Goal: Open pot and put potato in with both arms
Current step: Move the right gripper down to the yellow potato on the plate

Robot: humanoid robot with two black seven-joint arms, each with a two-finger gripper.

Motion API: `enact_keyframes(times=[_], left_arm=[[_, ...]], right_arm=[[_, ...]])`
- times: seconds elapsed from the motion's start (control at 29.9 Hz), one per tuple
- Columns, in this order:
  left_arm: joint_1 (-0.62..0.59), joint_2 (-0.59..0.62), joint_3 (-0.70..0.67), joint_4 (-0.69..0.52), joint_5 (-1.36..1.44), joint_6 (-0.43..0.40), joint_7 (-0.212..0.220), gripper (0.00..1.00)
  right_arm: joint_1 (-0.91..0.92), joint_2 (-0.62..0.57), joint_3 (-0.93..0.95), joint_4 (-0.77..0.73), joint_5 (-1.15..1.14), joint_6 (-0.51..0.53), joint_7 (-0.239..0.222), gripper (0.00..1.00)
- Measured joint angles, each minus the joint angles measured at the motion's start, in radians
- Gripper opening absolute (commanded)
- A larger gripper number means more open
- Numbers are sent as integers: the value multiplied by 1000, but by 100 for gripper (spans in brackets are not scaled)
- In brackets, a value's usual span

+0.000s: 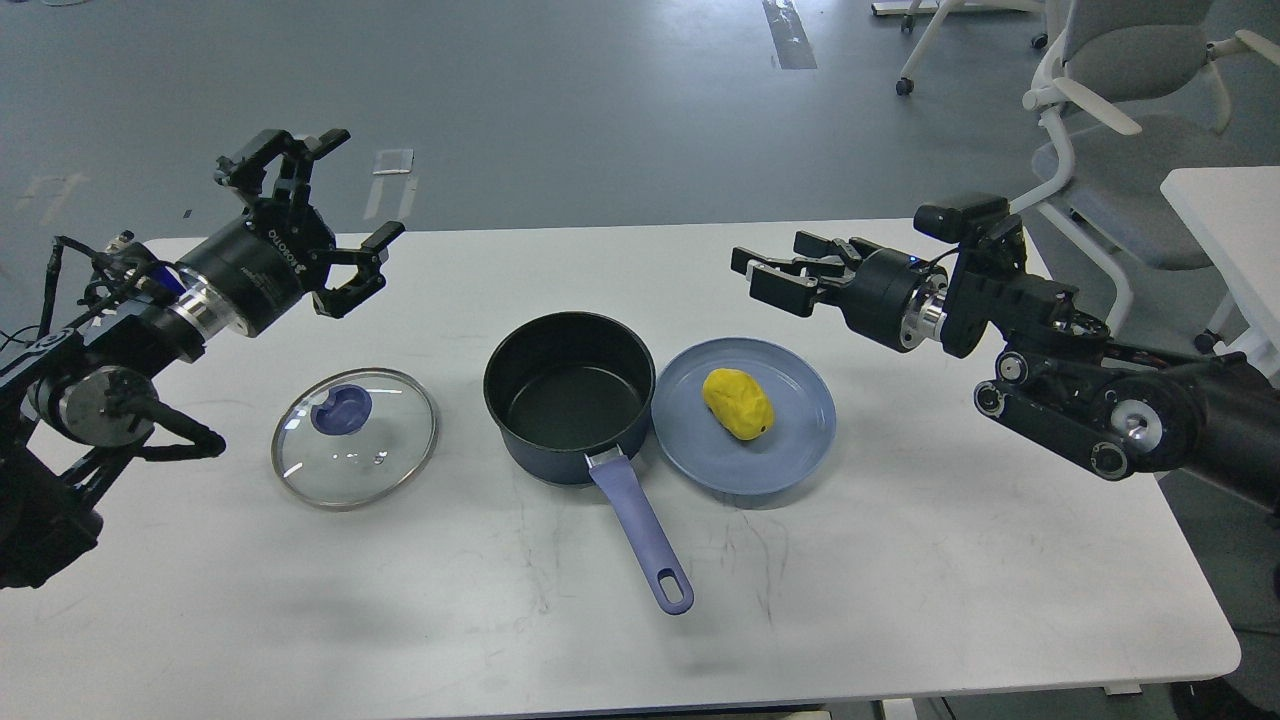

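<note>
Potato [738,403]: small, lumpy, yellow, lying on a shallow blue plate [790,452]. Long axis runs on a slant, far-left end to near-right end. It sits below and a little left of the right gripper [775,278], closer to the robot than the fingertips. That gripper hangs above the table [900,600], fingers spread apart, holding nothing, pointing left toward the middle.

Pot [568,398]: just left of the plate, rims touching or nearly so; cannot tell which. Uncovered, black inside, nothing in it. Handle points toward the robot, angled slightly right.

Lid [354,437]: glass with a blue knob, flat on the table, left of the pot and apart from it.

Left gripper [335,215]: raised, beyond and above the lid, fingers wide, empty. Well apart from the potato, with the pot between.

Judgement: opening looks done; the potato transfer is not yet begun. The right arm is clearly the nearer one. The next move calls for a descent toward the plate, closing across the potato's short width, then a short carry left into the pot.
</note>
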Motion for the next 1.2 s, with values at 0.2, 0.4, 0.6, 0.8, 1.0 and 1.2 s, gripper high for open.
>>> enact_keyframes(times=[0.2, 0.4, 0.6, 0.8, 1.0, 1.2], left_arm=[[5, -2, 0, -1, 0, 0, -1, 98], [8, -1, 0, -7, 0, 0, -2, 98], [8, 7, -2, -8, 0, 0, -2, 98], [9, 0, -4, -9, 0, 0, -15, 98], [9, 0, -3, -9, 0, 0, -26, 98], [13, -2, -3, -10, -1, 0, -29, 98]], right_arm=[[77, -1, -132, -2, -9, -3, 2, 97], [86, 15, -208, -37, -9, -2, -2, 96], [70, 71, -269, -96, -9, 3, -11, 95], [60, 102, -299, -100, -8, 4, -24, 92], [44, 115, -303, -96, -8, 4, -36, 90], [8, 115, -303, -105, -8, 5, -44, 84]])
